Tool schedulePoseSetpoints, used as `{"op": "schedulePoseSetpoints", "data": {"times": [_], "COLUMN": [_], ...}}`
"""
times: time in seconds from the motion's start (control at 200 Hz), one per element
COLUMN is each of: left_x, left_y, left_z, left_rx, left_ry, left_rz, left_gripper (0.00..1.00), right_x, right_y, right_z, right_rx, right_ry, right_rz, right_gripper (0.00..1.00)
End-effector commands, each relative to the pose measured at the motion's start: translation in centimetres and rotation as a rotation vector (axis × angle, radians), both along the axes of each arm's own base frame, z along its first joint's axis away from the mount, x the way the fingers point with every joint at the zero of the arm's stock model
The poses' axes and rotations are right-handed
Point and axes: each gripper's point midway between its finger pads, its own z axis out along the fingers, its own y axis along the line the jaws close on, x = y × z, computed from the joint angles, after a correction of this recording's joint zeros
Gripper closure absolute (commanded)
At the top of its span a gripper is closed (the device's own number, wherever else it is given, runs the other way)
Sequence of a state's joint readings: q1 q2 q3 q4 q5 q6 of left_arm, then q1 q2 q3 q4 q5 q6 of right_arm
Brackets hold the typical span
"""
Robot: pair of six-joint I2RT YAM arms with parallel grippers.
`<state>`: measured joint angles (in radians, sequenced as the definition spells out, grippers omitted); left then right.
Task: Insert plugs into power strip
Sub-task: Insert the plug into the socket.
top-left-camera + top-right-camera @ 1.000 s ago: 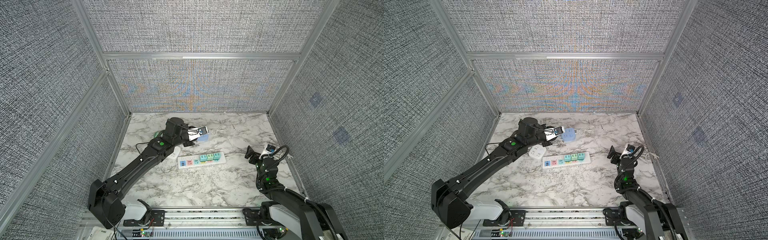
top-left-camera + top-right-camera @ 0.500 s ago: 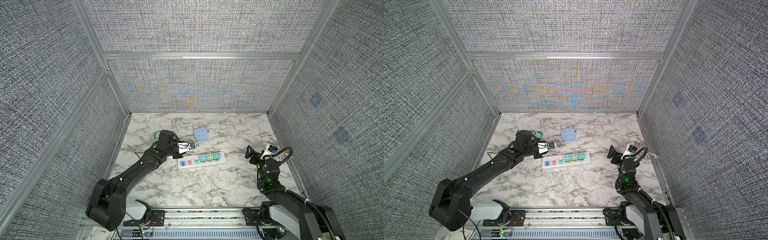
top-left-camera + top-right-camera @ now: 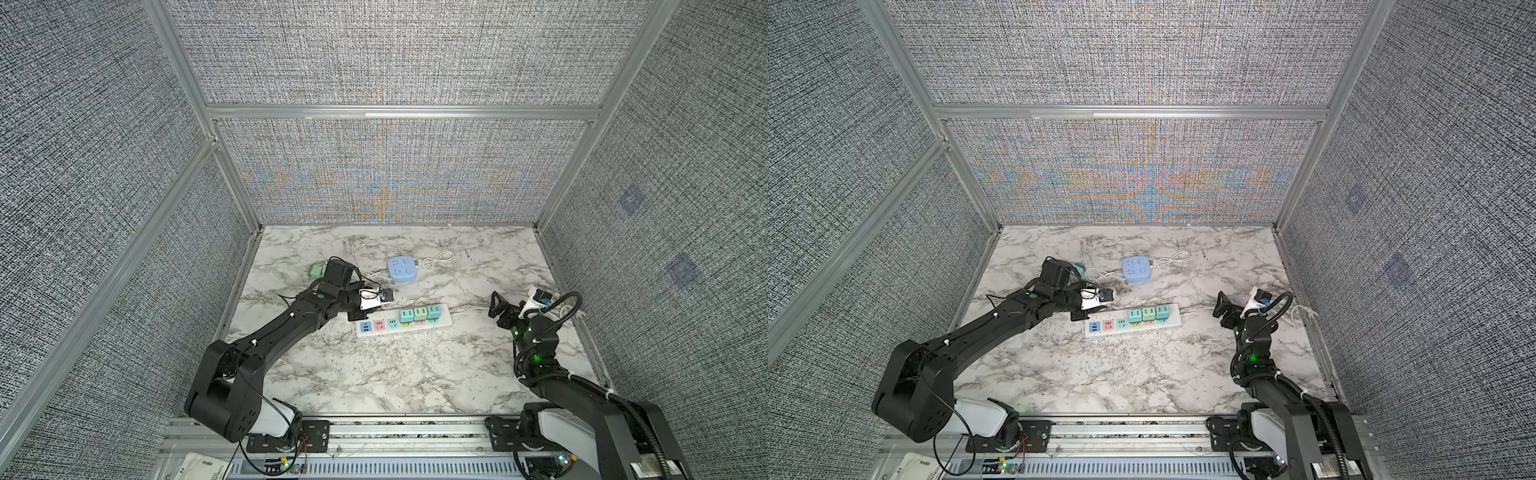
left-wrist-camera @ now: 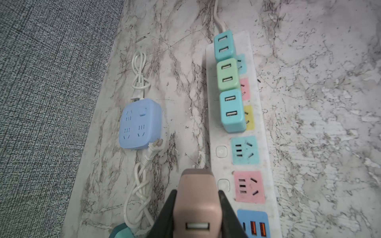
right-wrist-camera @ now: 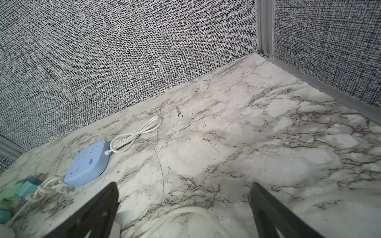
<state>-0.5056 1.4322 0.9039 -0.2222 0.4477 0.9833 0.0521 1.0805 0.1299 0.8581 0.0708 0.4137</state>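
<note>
My left jaws clench the pink plug [image 4: 196, 206], poised just beyond the left end of the power strip [image 4: 222, 164], beside its free pink socket [image 4: 249, 186]. Three plugs [image 3: 420, 314] sit seated further right. My right jaws gape empty, well apart at right. With the prongs hidden and the strip unbraced, a misaligned push could skid it across the counter [image 3: 415, 374].
</note>
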Motion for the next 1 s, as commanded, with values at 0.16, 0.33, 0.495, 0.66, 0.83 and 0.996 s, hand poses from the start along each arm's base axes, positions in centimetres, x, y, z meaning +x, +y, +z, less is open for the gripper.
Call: {"op": "schedulePoseSetpoints", "data": {"times": [0.16,0.33,0.495,0.66,0.83,0.996], "left_x": [-0.7,-0.5,-0.7,-0.8,-0.8,-1.2], "left_y": [-1.0,-1.3,-1.6,-2.1,-2.4,-2.7], "left_z": [-1.0,-2.7,-3.3,-3.8,-4.1,-5.0], "left_rx": [0.012,0.068,0.077,0.087,0.087,0.102], "left_ry": [0.080,0.120,0.140,0.161,0.173,0.192], "left_rz": [0.001,0.017,0.013,0.013,0.014,-0.011], "left_gripper": [1.00,1.00,1.00,1.00,1.00,1.00], "right_x": [0.4,0.3,0.3,0.3,0.3,0.4], "right_y": [0.1,0.1,0.1,0.0,0.0,0.0], "right_z": [1.1,1.0,1.0,1.0,1.0,1.0], "right_rx": [0.022,0.024,0.025,0.026,0.028,0.028], "right_ry": [-0.041,-0.041,-0.041,-0.041,-0.040,-0.040], "right_rz": [0.006,0.008,0.008,0.008,0.007,0.009], "right_gripper": [0.01,0.00,0.01,0.00,0.01,0.01]}}
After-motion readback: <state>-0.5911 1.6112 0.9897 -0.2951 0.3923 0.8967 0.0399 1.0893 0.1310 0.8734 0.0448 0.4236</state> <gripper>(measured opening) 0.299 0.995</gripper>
